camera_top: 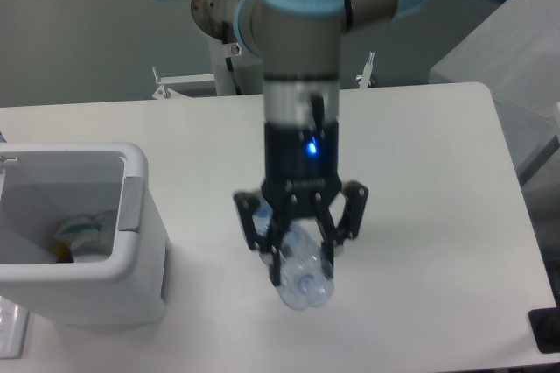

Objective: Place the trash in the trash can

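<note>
My gripper (302,255) hangs well above the table, fingers shut around a clear plastic bottle (304,275) whose rounded end points toward the camera. A pale blue bit of the bottle (261,207) peeks out behind the left finger. The white trash can (131,263) stands at the left of the table, its opening to the left of the gripper, with crumpled trash (83,235) lying inside. A clear plastic pouch lies at the table's lower left corner.
The robot's base column (234,58) rises behind the table's far edge. A grey box (507,49) stands off the table at the right. A dark object (547,329) sits at the lower right corner.
</note>
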Action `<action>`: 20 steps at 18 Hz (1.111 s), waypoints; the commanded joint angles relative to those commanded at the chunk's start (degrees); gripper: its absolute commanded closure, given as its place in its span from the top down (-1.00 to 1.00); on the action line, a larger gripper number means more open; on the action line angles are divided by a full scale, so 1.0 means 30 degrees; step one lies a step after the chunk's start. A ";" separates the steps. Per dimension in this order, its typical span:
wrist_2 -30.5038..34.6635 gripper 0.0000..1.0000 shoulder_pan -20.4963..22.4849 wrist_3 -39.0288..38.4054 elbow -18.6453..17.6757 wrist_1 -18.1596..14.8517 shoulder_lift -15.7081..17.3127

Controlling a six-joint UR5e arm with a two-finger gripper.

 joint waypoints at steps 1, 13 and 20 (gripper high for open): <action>-0.0001 0.00 -0.0206 0.0000 0.0030 0.0116 0.0175; -0.0148 0.01 -0.4218 -0.0878 -0.0233 0.0234 0.1056; -0.0177 0.10 -0.5626 -0.0762 -0.1431 0.0205 0.0910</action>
